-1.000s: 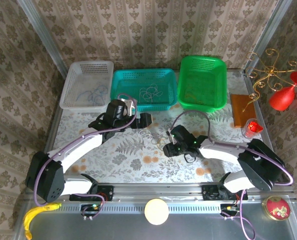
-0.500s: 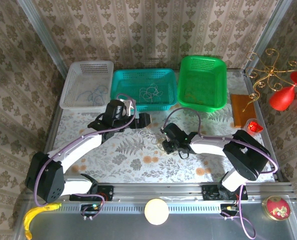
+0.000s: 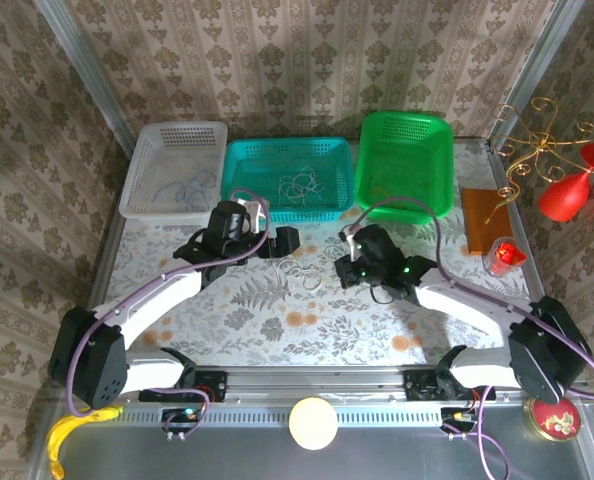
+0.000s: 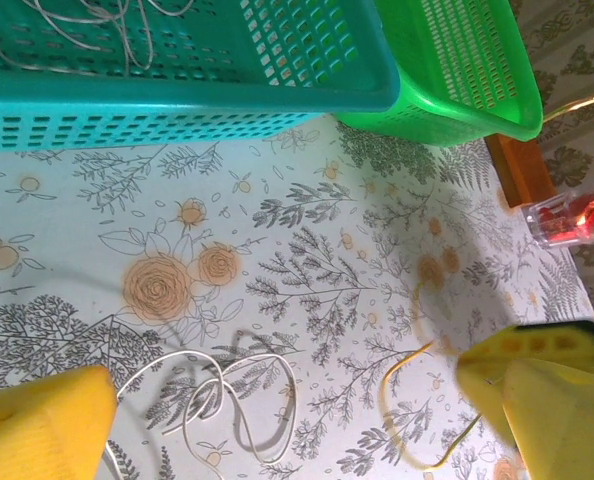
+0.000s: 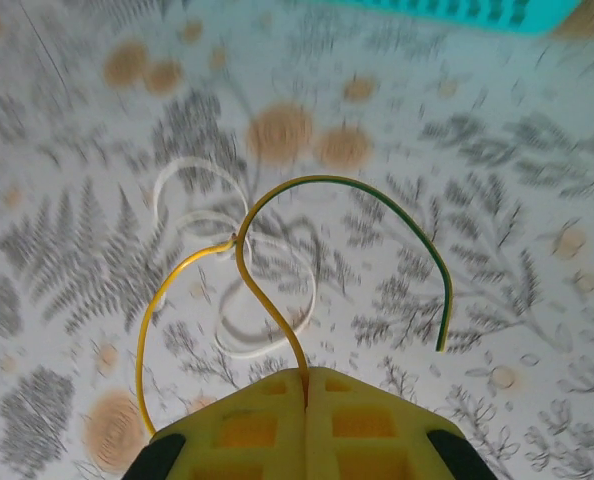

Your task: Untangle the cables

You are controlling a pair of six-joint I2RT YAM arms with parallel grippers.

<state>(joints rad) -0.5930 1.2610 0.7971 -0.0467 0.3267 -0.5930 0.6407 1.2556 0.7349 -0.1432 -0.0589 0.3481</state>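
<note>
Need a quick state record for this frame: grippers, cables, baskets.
left gripper: open, above the white cable lying on the table
right gripper: shut on the yellow-green cable
white basket: blue cable inside
teal basket: whitish cables inside

A staged robot test cell dressed as a home. Damask wallpaper panels (image 3: 307,60) close my table at 9, 12 and 3 o'clock, joined by bare aluminium posts (image 3: 85,70). A floral tablecloth (image 3: 277,335) covers the work surface. At 6 o'clock a slotted metal rail (image 3: 317,385) carries my two arm bases (image 3: 192,384). Household props ring the edge: plastic baskets (image 3: 239,200) at 12, a gilt wire ornament (image 3: 537,135) at 2, a banana (image 3: 72,428) at 7.
</note>
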